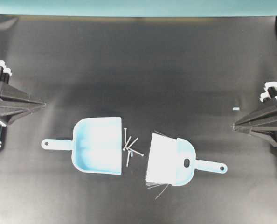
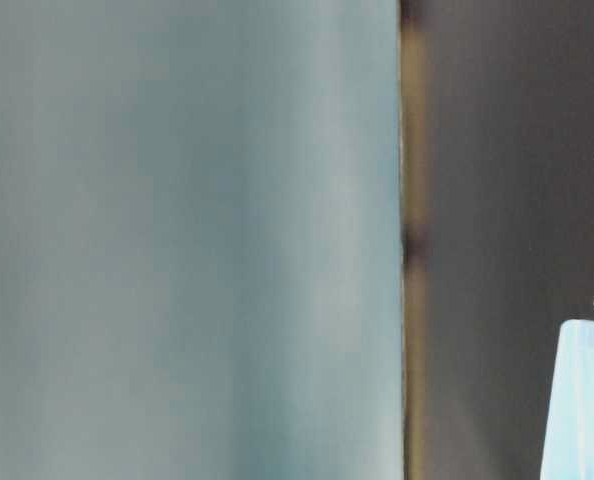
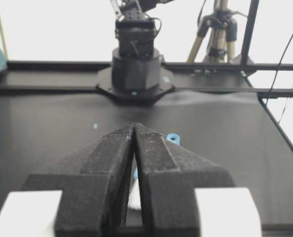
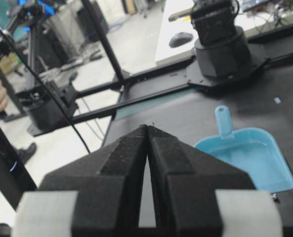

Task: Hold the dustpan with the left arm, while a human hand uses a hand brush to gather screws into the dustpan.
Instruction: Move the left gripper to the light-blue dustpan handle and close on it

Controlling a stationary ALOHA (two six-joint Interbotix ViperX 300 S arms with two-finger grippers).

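Both grippers sit with fingers pressed together, holding nothing. We note the left gripper point(image 1: 43, 104), black with white side blocks, at the left edge of the black table mat point(image 1: 138, 60), its tip pointing inward; the left wrist view shows its two foam-faced fingers point(image 3: 112, 168) meeting in a thin seam. We see the right gripper point(image 1: 235, 125), same build, at the right edge, tips likewise meeting in the right wrist view.

We log the light blue plastic scoop-shaped dustpan point(image 1: 96, 145) lying flat on the mat, left of centre and toward the near edge. Its slim holed handle points to the left edge; its open front lip faces right. It is well apart from the left gripper, which does not touch it. The right wrist view shows the pan point(image 4: 250, 158) beyond the closed fingers, handle pointing away.

We count roughly six small silver-grey metal screws point(image 1: 130, 146) in a loose crossed cluster just off the pan's lip, between pan and brush.

We record the light blue plastic hand brush point(image 1: 173, 161) with white bristles lying right of the screws, bristles facing them, holed handle pointing toward the right edge. A few stray bristles splay out at its near side.

A small pale fleck point(image 1: 236, 108) lies on the mat near the right gripper.
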